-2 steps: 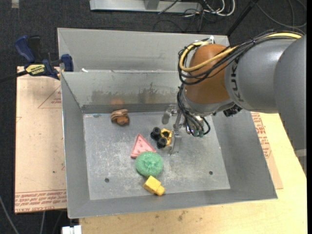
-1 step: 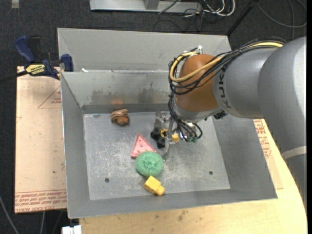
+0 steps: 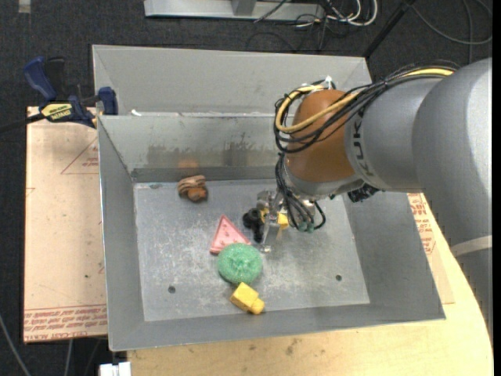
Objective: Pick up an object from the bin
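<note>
Grey bin (image 3: pixel 117 233) is set mid-frame. Gripper (image 3: pixel 270 227) is lowered at bin centre; its opening cannot be told, and nothing is seen held. Green round scrubber (image 3: pixel 239 263) lies just lower left of it. Pink triangle (image 3: pixel 227 236) lies just left, apex up-frame. Yellow block (image 3: pixel 248 298) lies farther down.

The arm (image 3: pixel 438 139) is cut off at the right edge, and the small black thing (image 3: pixel 252 219) just beside the gripper (image 3: pixel 270 229) is too small to identify.
</note>
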{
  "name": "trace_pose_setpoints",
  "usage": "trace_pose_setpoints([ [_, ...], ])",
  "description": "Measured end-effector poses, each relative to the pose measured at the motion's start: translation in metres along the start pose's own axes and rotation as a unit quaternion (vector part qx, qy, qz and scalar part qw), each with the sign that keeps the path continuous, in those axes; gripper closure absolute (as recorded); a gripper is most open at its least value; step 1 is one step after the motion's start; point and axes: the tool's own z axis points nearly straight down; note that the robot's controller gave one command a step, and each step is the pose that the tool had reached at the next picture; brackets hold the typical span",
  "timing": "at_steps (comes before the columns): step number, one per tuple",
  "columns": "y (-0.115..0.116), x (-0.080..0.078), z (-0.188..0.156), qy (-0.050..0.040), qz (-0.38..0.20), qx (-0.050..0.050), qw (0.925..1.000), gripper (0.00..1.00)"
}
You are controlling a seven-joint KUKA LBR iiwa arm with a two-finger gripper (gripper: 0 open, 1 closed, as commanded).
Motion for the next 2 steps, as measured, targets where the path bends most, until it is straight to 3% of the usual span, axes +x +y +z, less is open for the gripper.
trace_pose_setpoints([
  [2,-0.0001,0.0013,-0.0036,0.0016,0.0,0.0,1.0,1.0],
])
